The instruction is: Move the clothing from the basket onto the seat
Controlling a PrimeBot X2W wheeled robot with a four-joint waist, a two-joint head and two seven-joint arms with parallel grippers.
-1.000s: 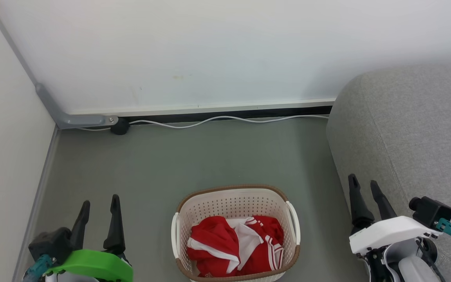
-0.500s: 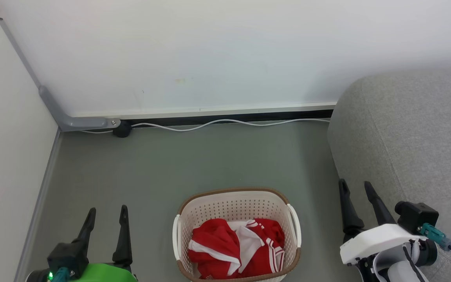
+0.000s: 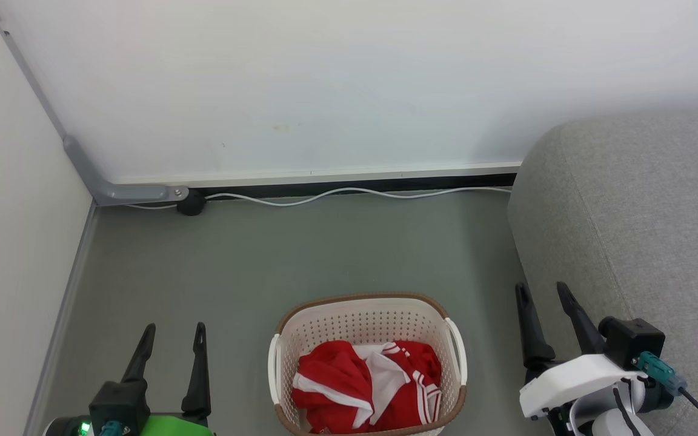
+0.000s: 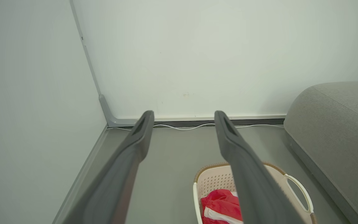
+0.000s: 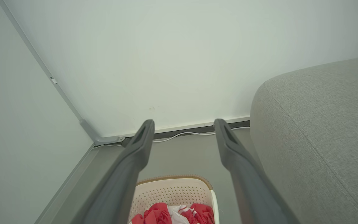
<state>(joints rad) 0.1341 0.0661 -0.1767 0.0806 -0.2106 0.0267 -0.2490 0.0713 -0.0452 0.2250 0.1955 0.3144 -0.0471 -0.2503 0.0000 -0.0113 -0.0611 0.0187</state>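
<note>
The cream-white basket (image 3: 366, 315) with a brown rim stands on the grey floor at the bottom centre, holding crumpled red clothing (image 3: 367, 384) with white stripes. The basket (image 4: 216, 180) and the clothing (image 4: 221, 207) also show in the left wrist view, and again as basket (image 5: 172, 189) and clothing (image 5: 179, 216) in the right wrist view. The light-grey seat (image 3: 646, 230) rises at the right. My left gripper (image 3: 174, 327) hangs open and empty left of the basket. My right gripper (image 3: 541, 288) is open and empty between basket and seat.
A white wall (image 3: 325, 79) closes the back, with a white cable (image 3: 349, 195) along its base and a grey bracket (image 3: 119, 192) with a black plug in the left corner. Another wall (image 3: 9, 254) bounds the left side. Bare floor (image 3: 300, 254) lies beyond the basket.
The whole head view has shifted slightly, so the camera moved. Both grippers sit lower in the picture and a little closer to the basket; both stay open. The clothing lies unchanged.
</note>
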